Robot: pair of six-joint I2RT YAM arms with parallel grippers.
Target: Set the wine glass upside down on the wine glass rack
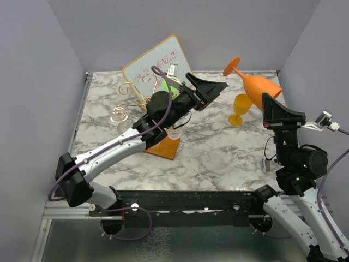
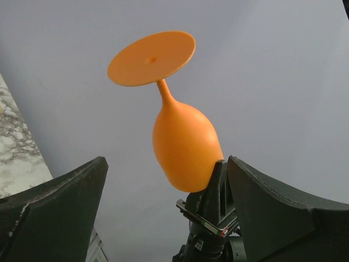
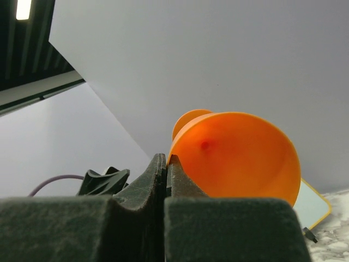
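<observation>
An orange wine glass (image 1: pixel 255 82) hangs tilted in the air at the back right, its foot up and to the left. My right gripper (image 1: pixel 268 103) is shut on its rim; in the right wrist view the fingertips (image 3: pixel 169 164) pinch the edge of the bowl (image 3: pixel 240 158). My left gripper (image 1: pixel 205 91) stands open a little left of the glass, pointing at it. From the left wrist the glass (image 2: pixel 184 144) shows beyond that gripper (image 2: pixel 169 218), apart from both fingers. The wine glass rack (image 1: pixel 162 148), gold wire on a wooden base, stands under the left arm, partly hidden.
A second, yellow glass (image 1: pixel 240 109) stands upright on the marble table (image 1: pixel 218 158) below the held one. A tilted whiteboard (image 1: pixel 155 68) leans at the back behind the rack. A clear glass (image 1: pixel 118 114) is at the rack's left side. Grey walls close in the table.
</observation>
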